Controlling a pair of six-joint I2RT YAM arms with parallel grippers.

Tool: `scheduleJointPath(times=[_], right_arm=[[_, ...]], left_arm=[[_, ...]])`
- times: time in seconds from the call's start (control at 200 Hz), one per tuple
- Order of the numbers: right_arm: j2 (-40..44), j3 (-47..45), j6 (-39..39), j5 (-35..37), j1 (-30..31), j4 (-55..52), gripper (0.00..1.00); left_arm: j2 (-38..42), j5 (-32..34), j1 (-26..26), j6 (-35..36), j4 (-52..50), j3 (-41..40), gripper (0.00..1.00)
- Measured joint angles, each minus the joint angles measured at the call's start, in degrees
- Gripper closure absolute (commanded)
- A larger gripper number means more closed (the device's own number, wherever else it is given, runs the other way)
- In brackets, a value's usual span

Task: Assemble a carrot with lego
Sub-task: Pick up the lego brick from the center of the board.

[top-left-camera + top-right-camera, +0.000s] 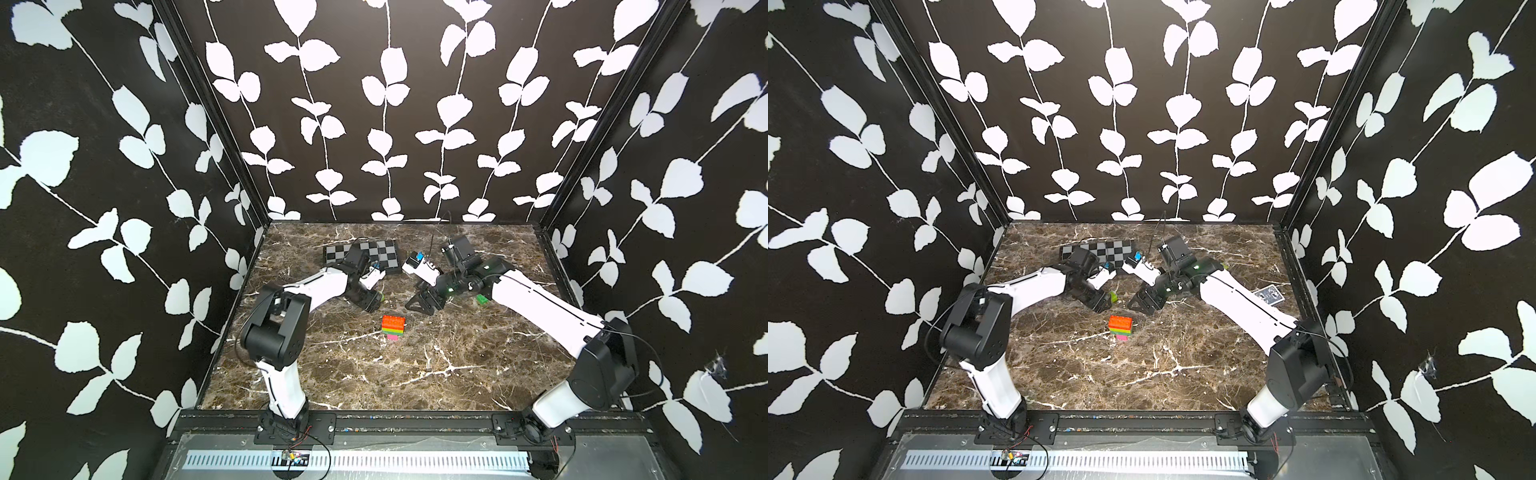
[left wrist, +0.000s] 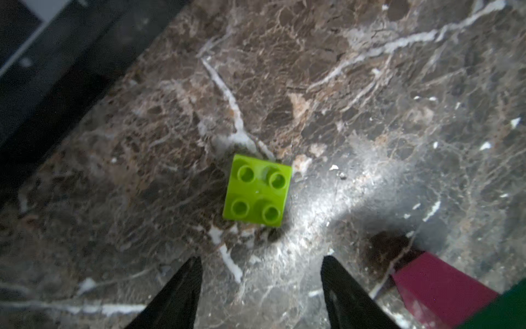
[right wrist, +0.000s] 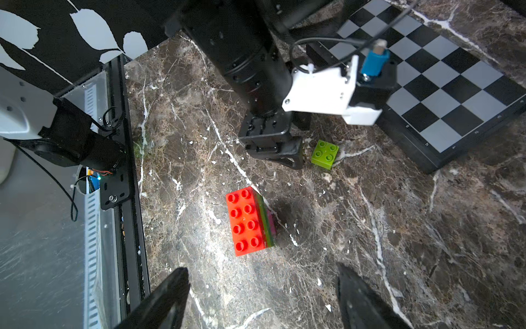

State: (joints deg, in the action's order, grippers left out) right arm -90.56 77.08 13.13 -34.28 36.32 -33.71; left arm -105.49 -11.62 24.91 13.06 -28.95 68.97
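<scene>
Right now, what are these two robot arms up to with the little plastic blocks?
They are building a carrot. The striped stack of red, lime, green and pink plastic bricks stands mid-table, held by neither arm. The left jaws are open beside a loose lime green square brick on the marble table; the right jaws hang open, empty, near the stack.

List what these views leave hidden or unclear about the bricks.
- Carrot: right wrist view, its red brick covers the lower bands; only slivers show.
- Dark green brick: in a top view, the right arm covers most of it.
- Lime brick: in a top view, the left gripper hides all but an edge.
- Maroon and green shape: left wrist view, blurred and cut off by the frame corner; unidentifiable.
</scene>
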Motion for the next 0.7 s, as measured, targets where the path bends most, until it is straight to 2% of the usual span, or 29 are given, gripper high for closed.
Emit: scheduleJointPath(times=[0.165,0.29,0.7], right_arm=[[-0.61,0.00,-1.09,0.02,0.00,0.00,0.21],[-0.61,0.00,-1.27,0.17,0.00,0.00,0.22],[-0.50,-3.02,-2.91,1.81,-0.13,0.61,0.23]], left_arm=[[-7.13,2.14,1.46,3.65,-2.01,6.60,0.40],[-9.53,2.64,1.55,5.33,-3.26,10.49,0.48],[-10.64,2.78,1.53,7.28,-5.99,12.44,0.78]])
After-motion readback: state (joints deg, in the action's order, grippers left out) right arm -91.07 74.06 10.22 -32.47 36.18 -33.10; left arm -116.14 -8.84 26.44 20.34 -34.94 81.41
